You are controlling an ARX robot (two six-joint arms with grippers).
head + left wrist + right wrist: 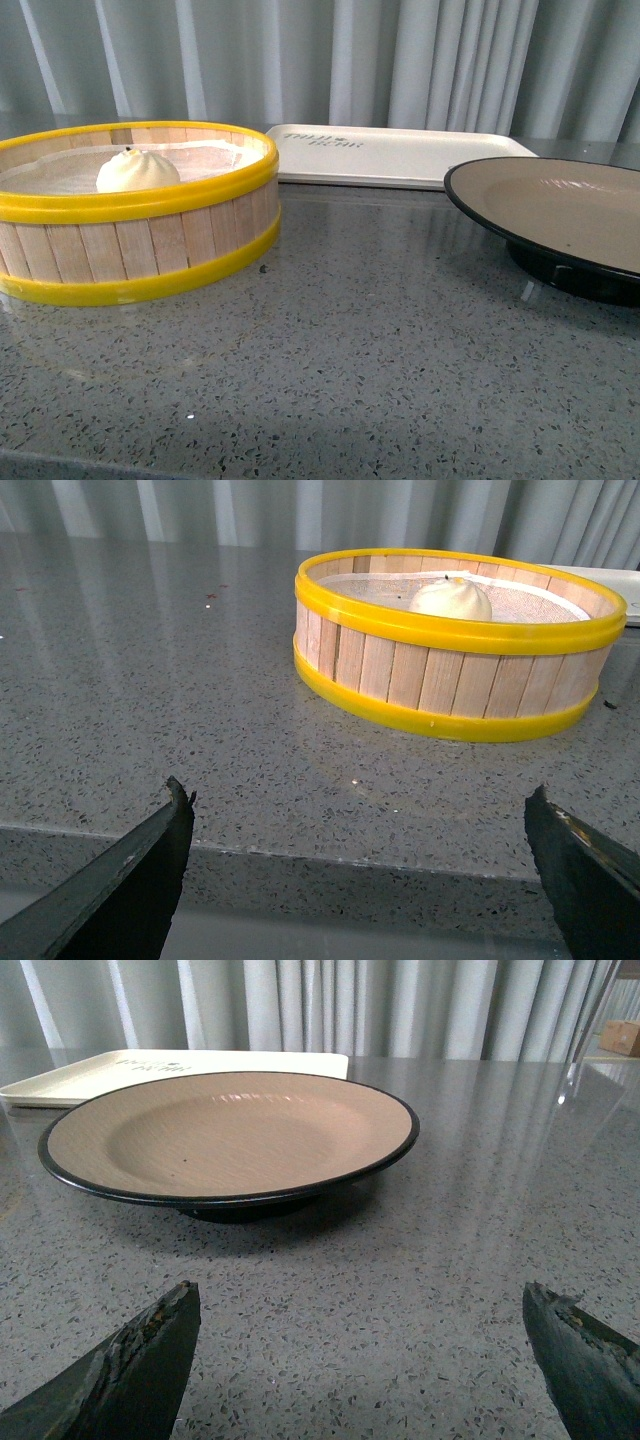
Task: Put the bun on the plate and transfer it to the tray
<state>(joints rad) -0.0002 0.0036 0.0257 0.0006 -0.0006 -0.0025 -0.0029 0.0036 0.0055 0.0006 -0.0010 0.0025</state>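
Bun first: the small white dome-shaped steamed bun (138,170) with its pleated top sits upright on the pale liner inside the round wooden steamer basket (150,245) with yellow rims, on the left part of the grey speckled stone counter (350,360). The wide shallow plate (560,210), beige inside with a black rim and foot, stands bare on the right, well apart from the basket. The flat cream-white rectangular tray (400,155) lies further back, between the 2, also bare. Its near edge runs close behind the plate, and I cannot tell whether they touch.

My left gripper (357,792) hangs low near the counter's front edge, its 2 dark fingers spread wide and holding nothing. The basket is ahead of it, with the bun showing over the rim. My right gripper (360,1290) is likewise spread wide and empty, facing the plate from short of it.

I judge that step 1, lifting the bun out, has not begun, so nothing of the task is done. The next move calls for my left arm to rise over the yellow rim, come down on the bun from above and close gently around its sides, since it looks soft and easy to dent. Then the bun must go to the plate's middle, before the plate goes to the tray.
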